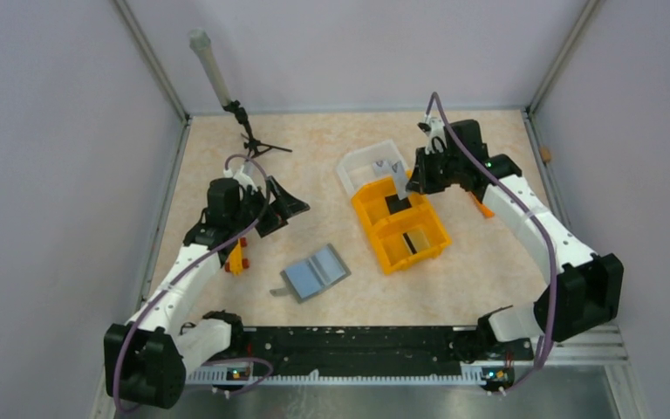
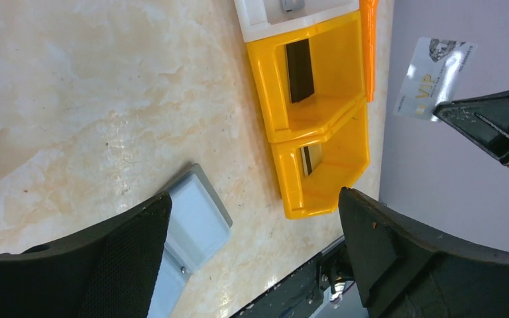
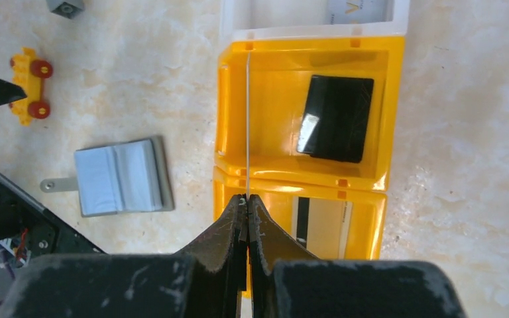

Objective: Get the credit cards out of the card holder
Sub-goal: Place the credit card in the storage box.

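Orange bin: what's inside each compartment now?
Orange bin, far compartment: one black card. Near compartment: a pale dark-striped card, partly hidden behind the right gripper, which pinches a third card.

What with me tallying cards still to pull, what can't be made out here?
- Card holder slots: too small in the top view; a finger of the left claw covers part in the left wrist view.
- Held card's face: edge-on in the right wrist view.
- Pale card in the orange bin: lower end hidden by the shut right claw.
- Clear tray contents: cut off by the top edge in both wrist views.
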